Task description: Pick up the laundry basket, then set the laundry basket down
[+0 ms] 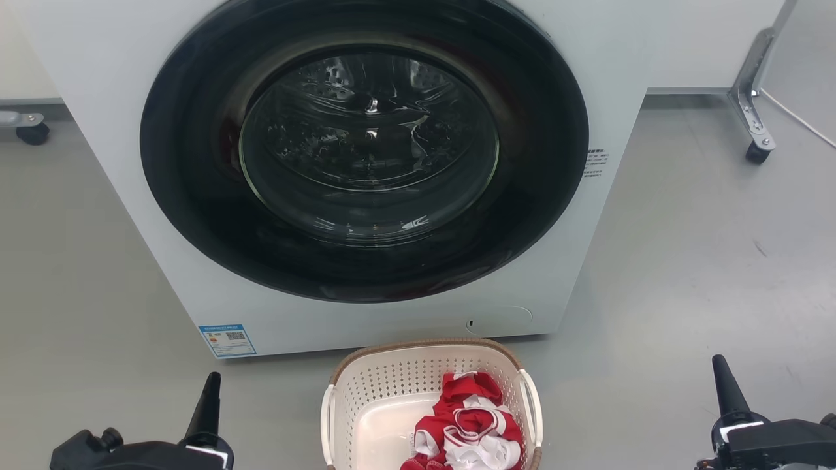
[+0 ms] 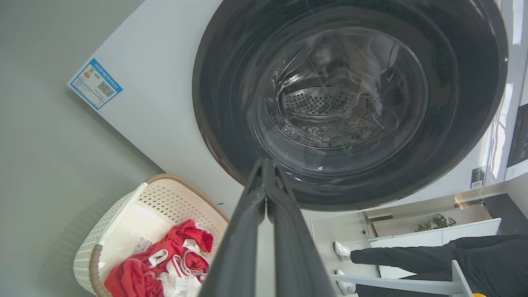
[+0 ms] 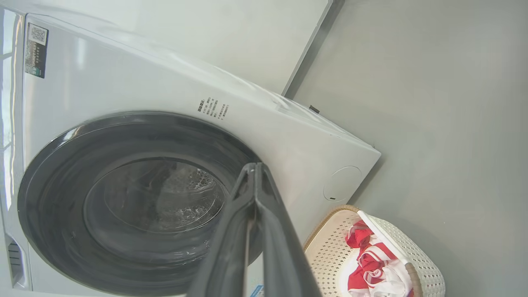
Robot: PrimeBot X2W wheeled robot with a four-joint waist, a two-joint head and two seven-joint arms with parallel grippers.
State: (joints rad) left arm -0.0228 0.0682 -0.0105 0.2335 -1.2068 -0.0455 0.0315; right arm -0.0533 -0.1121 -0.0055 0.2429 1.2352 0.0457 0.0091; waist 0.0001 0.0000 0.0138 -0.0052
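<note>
Laundry basket: the laundry basket (image 1: 392, 382) is down on the grey floor (image 1: 686, 261), just in front of the white washer (image 1: 111, 150) and centred at the bottom of the head view. It has cream perforated walls, a brown woven-look rim and a white loop handle on each side.
Inside the basket: red and white clothes (image 1: 473, 424) are heaped toward the robot's right, with the bare base showing on the left.
Left pincer: the left pincer (image 2: 266, 163) sits low at the lower left of the head view, well apart from the basket. Its two dark fingers are pressed together with nothing between them. In its wrist view the tips lie over the lower edge of the washer's door.
Right pincer: the right pincer (image 3: 253, 167) is at the lower right of the head view, also well clear of the basket, fingers together and empty. In its wrist view the basket lies down to the right of the fingers.
Door: the big dark round door (image 1: 366, 163) is shut, and the drum is visible through the glass.
Sticker: a blue sticker (image 1: 227, 339) is at the washer's lower left corner.
Person: in the left wrist view, a person's legs in dark trousers with white shoes (image 2: 342, 249) show beyond the washer.
Caster: a metal leg on a black caster (image 1: 757, 153) stands at the upper right.
</note>
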